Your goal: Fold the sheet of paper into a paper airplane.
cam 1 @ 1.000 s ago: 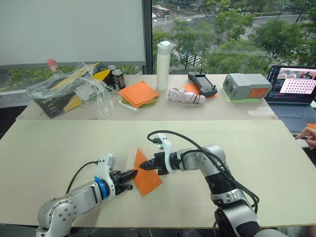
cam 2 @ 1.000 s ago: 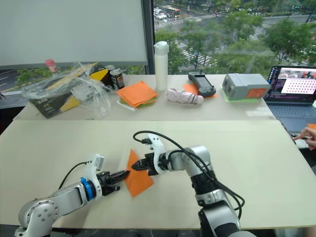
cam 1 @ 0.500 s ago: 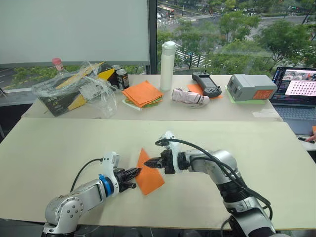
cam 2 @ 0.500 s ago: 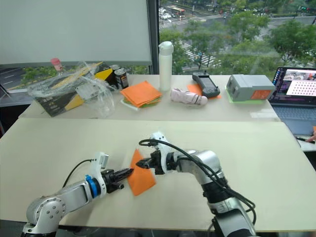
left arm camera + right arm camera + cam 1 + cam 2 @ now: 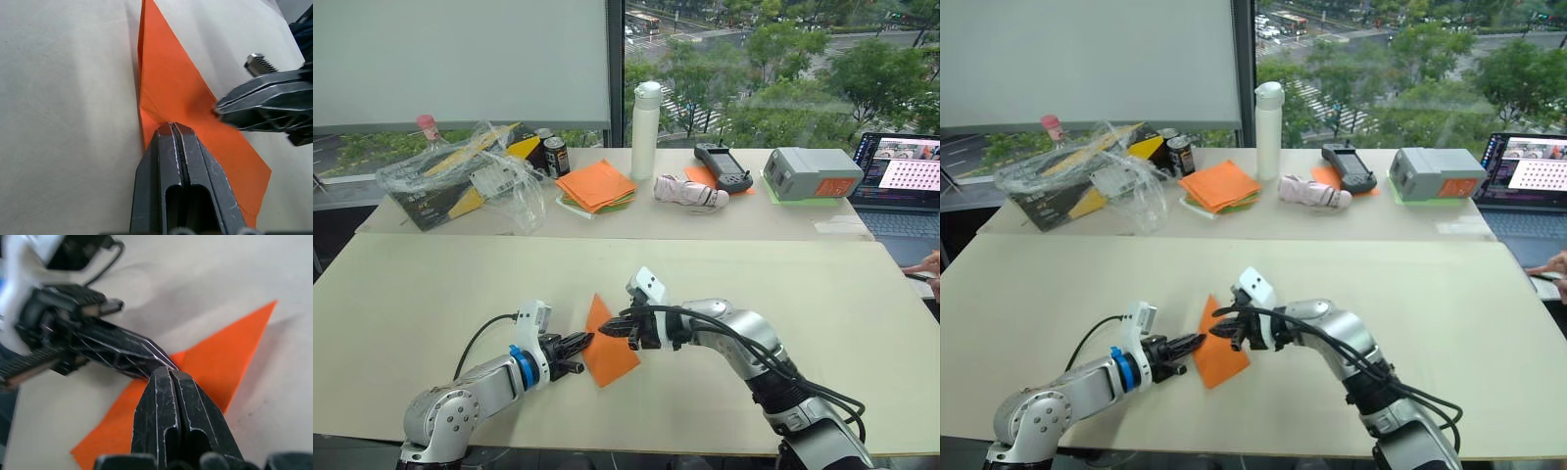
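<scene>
The sheet of paper [image 5: 613,358] lies on the near table as a bright orange, layered, pointed wedge, the paper airplane shape, with its point away from me. My left gripper [image 5: 587,342] is shut, its tips resting on the wedge's left fold [image 5: 161,98]. From the right comes my right gripper [image 5: 605,333], also shut, with its tips hovering over the paper's middle just beside the left tips [image 5: 168,369]. In the left wrist view the right gripper [image 5: 218,108] hovers just over the orange surface. Part of the paper is hidden under both grippers.
On the far table are a stack of orange and green sheets [image 5: 597,186], a white bottle [image 5: 645,127], a plastic-wrapped box [image 5: 460,181], cans [image 5: 555,157], a handheld controller [image 5: 724,166], a grey box [image 5: 815,173] and a laptop [image 5: 901,186]. A person's hand [image 5: 928,262] rests at the right edge.
The camera shifted a second ago. Since half a second ago my right wrist has rolled, its tips staying over the paper. The left gripper and the paper have not moved.
</scene>
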Controlling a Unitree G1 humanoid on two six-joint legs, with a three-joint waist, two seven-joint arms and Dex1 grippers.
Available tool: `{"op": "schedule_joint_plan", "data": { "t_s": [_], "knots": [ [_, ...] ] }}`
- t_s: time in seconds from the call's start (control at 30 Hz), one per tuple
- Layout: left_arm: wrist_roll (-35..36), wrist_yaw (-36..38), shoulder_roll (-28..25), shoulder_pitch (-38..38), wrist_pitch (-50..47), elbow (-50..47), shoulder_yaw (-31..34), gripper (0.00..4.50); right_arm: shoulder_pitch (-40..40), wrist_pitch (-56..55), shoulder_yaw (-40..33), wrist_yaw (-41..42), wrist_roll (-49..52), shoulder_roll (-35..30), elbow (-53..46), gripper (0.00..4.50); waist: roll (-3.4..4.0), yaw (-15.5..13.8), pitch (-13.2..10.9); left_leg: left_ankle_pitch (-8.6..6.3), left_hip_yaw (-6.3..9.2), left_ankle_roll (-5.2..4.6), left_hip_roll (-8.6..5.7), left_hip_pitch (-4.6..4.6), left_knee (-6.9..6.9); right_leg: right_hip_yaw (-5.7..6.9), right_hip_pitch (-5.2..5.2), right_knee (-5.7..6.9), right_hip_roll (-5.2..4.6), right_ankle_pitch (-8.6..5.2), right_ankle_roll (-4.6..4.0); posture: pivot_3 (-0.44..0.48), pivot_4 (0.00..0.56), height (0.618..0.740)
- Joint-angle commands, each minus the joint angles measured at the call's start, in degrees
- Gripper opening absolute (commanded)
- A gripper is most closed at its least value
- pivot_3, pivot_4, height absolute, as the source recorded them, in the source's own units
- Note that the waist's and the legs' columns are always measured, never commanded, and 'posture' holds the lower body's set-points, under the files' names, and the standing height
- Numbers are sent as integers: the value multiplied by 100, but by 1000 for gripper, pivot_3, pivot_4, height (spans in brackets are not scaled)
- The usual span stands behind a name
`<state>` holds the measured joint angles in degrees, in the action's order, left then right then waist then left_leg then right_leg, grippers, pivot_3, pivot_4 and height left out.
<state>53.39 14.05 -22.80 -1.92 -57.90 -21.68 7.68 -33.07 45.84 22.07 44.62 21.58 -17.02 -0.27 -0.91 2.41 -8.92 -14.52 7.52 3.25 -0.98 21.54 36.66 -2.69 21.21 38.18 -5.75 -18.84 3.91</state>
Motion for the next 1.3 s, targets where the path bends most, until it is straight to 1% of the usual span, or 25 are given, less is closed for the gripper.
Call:
{"op": "schedule_joint_plan", "data": {
  "t_s": [0.03,0.13,0.33,0.43,0.83,1.07,1.3],
  "knots": [
    [-161,-108,-21,148,-141,99,-24,0,-56,-264,-103,-159,-200,122,159,28,0,3,0,0,0,0,0,0,0,0,0,-1,0,0,0,0,150,740],
    [-163,-105,-29,178,-141,81,-12,0,-102,-238,-211,-234,-245,210,318,28,0,4,0,0,0,0,0,0,0,0,0,-1,0,0,0,0,150,740],
    [-159,-112,-23,174,-141,72,-3,0,-74,-306,-92,-166,-411,246,363,28,0,5,0,0,0,0,0,-1,0,0,-1,-1,0,0,0,0,150,740],
    [-145,-130,-17,148,-155,68,12,0,-100,-339,-116,-259,-490,379,460,28,0,10,0,0,0,0,0,-3,0,0,-2,-1,0,0,0,0,150,740],
    [-120,-160,8,113,-174,66,24,0,-448,-660,-440,-777,-809,955,1378,28,1,18,0,1,0,1,0,-5,0,-1,-2,2,0,1,-1,0,150,740],
    [-111,-181,28,98,-187,64,28,0,-491,-734,-396,-803,-887,1111,1531,28,1,20,1,1,1,1,0,-7,0,-1,-3,4,0,1,-2,0,150,740],
    [-109,-192,45,112,-202,41,38,0,-551,-829,-520,-916,-1005,1280,1785,28,2,21,1,1,0,1,0,-9,0,-1,-4,5,0,1,-2,0,150,740]
  ]
}}
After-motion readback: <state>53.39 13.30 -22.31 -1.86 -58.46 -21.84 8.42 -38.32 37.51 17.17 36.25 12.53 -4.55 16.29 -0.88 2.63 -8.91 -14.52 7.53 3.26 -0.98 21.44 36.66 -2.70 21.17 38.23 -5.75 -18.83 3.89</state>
